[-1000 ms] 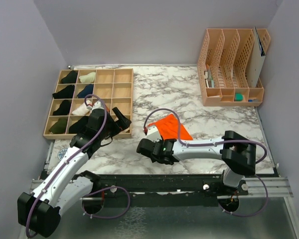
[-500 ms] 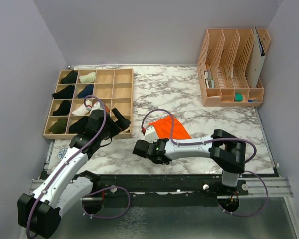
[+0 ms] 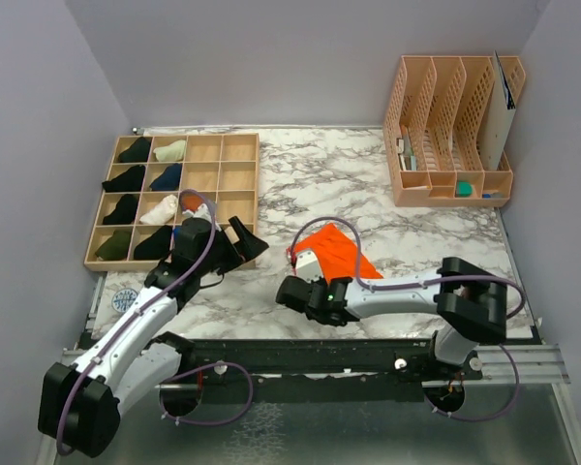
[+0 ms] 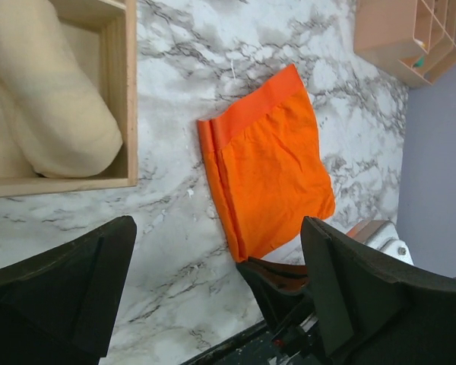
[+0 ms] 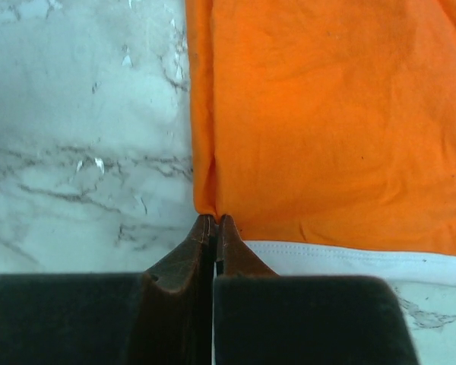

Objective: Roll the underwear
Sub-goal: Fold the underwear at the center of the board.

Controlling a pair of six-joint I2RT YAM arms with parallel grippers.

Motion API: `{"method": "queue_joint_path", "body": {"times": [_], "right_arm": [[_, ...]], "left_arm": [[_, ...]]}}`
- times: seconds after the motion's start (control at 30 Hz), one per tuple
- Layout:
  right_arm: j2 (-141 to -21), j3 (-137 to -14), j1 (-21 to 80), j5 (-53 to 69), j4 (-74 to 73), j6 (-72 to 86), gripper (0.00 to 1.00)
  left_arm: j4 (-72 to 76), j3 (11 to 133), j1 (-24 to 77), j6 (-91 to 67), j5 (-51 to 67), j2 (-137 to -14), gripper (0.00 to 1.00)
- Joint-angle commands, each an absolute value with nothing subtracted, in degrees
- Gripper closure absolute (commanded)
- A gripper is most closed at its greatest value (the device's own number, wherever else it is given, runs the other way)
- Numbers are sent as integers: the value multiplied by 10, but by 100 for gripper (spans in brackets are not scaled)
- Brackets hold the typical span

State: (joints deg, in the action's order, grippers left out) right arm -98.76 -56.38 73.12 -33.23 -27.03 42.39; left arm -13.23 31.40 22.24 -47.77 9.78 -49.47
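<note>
The bright orange underwear [image 3: 337,248] lies flat on the marble table, with its white waistband [image 3: 308,261] showing at the near left corner. It also shows in the left wrist view [image 4: 270,171] and the right wrist view [image 5: 327,114]. My right gripper [image 3: 305,278] is shut, its brown tips [image 5: 215,218] pinching the cloth's near left corner. My left gripper [image 3: 244,242] is open and empty, just right of the wooden tray, well left of the underwear. A rust-brown cloth [image 3: 188,201] sits in a tray compartment, partly hidden by my left arm.
The wooden compartment tray [image 3: 253,194] at the left holds black, navy and cream bundles; one cream roll [image 4: 53,114] shows close by. A peach file organiser [image 3: 450,136] stands at the back right. Grey walls close in on three sides.
My left gripper has moved right, off the tray's corner. My right gripper shifted slightly and closed on the cloth's corner.
</note>
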Motion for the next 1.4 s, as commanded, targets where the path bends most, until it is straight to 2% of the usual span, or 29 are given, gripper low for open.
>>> {"method": "queue_joint_path", "body": {"times": [0.0, 0.1, 0.23, 0.33, 0.43, 0.7, 1.03, 1.37], "right_arm": [[-906, -477, 735, -257, -149, 400, 100], [-855, -423, 735, -226, -91, 392, 99], [-837, -396, 735, -212, -78, 385, 99], [-839, -392, 735, -207, -86, 381, 99], [-827, -378, 735, -201, -84, 380, 99], [-786, -341, 735, -181, -73, 365, 99], [-788, -341, 735, -187, -77, 364, 100], [-784, -346, 735, -195, -81, 360, 100]], "left_arm": [[-41, 291, 220, -493, 200, -537, 8], [-22, 291, 240, -488, 223, -589, 12], [-13, 301, 303, -495, 168, -651, 11], [-3, 305, 343, -516, 124, -697, 15], [4, 303, 356, -537, 101, -723, 19], [43, 300, 361, -545, 48, -764, 22], [45, 320, 382, -558, 18, -845, 42], [28, 316, 383, -561, -16, -845, 61]]}}
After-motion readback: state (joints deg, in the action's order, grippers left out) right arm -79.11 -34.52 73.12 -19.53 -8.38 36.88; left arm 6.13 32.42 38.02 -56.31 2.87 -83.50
